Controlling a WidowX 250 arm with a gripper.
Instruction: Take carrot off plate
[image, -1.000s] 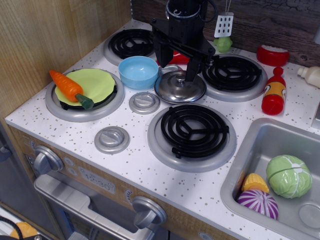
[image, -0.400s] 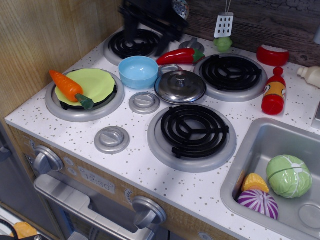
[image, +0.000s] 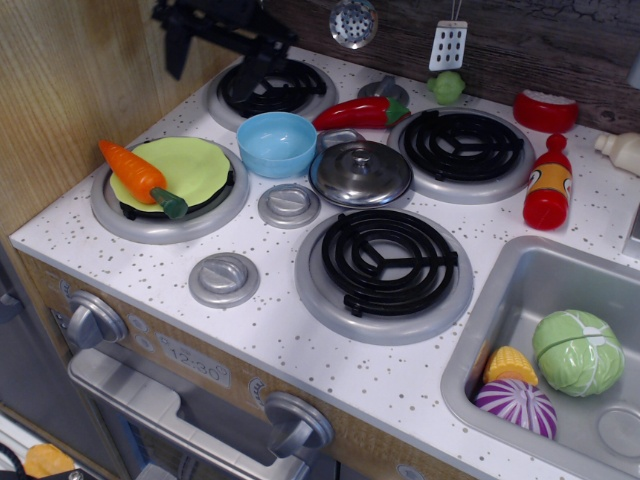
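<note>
The carrot (image: 141, 176) lies across the plate's (image: 195, 165) left edge on the front-left burner. The hand (image: 212, 62) hangs over the back-left burner, fingers apart, empty.

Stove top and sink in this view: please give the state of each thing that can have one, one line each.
Orange plastic toy carrot: lying across the plate's left edge, not gripped.
Flat lime-green round plate: resting on the front left burner.
Light-blue bowl: upright, empty.
Steel pot lid: lying knob up on the counter.
Black gripper: above the back left burner, holding nothing; open.
</note>
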